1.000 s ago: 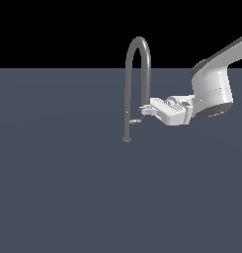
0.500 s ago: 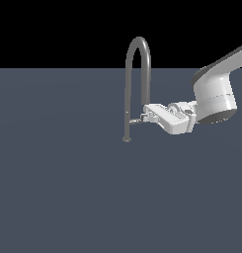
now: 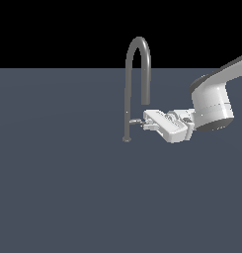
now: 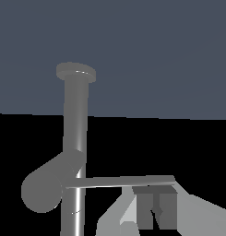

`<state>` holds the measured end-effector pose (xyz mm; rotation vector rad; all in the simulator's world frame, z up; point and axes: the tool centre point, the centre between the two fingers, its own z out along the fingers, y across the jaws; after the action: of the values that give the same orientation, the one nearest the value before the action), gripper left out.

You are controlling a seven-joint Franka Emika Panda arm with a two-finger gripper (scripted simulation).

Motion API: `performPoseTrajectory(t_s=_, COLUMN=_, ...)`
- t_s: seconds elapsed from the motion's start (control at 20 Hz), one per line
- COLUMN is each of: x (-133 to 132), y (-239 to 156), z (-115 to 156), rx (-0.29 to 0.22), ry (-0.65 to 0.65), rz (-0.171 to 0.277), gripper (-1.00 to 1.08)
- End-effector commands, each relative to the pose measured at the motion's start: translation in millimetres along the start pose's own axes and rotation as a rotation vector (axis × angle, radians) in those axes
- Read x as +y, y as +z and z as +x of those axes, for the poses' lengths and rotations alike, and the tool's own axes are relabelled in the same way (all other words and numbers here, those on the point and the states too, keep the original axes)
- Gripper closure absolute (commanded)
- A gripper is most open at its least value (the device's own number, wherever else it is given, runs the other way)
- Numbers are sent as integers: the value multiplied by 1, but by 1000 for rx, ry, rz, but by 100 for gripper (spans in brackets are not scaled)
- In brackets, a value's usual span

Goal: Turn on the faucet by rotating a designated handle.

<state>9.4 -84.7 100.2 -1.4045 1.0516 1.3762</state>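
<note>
The handle (image 3: 136, 120) projects sideways from the lower stem of the faucet (image 3: 128, 89), toward the exterior view's right, low on the stem and a little above the small round base. In the wrist view the handle (image 4: 52, 186) shows as a thick stub crossing the stem, with a thin rod (image 4: 119, 181) running from it toward the fingers. The fingers (image 3: 144, 122) sit just at the handle's outer end, at about its height; contact appears likely, but the exterior view is too small to confirm it. In the wrist view the fingertips (image 4: 153, 205) lie right beside the rod's far end, close together. Whether the fingers are clenched on anything or released cannot be told from either view.

The faucet stands upright on the dark grey floor (image 3: 68, 188), its arch rising above the fingers and its thicker spout end hanging just over them. The white arm (image 3: 211, 101) reaches in from the exterior view's right.
</note>
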Motion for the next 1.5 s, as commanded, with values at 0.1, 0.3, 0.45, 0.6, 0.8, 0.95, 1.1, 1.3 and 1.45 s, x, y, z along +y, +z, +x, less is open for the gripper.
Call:
performPoseTrajectory(t_s=0.1, x=2, y=0, z=5, rx=0, ry=-3, rz=-2, gripper=108)
performPoseTrajectory(t_s=0.3, x=-2, y=0, z=19, rx=1, ry=6, rz=0, gripper=108)
performPoseTrajectory(t_s=0.45, x=-4, y=0, z=30, rx=1, ry=12, rz=2, gripper=108)
performPoseTrajectory(t_s=0.6, x=-6, y=-1, z=39, rx=1, ry=17, rz=3, gripper=108)
performPoseTrajectory(t_s=0.8, x=-8, y=-1, z=51, rx=2, ry=24, rz=5, gripper=108)
performPoseTrajectory(t_s=0.95, x=-14, y=0, z=26, rx=30, ry=-1, rz=-28, gripper=108)
performPoseTrajectory(t_s=1.1, x=-17, y=-1, z=33, rx=26, ry=3, rz=-23, gripper=108)
performPoseTrajectory(t_s=1.3, x=-22, y=-1, z=41, rx=21, ry=8, rz=-17, gripper=108)
performPoseTrajectory(t_s=1.45, x=-24, y=-1, z=47, rx=18, ry=12, rz=-13, gripper=108)
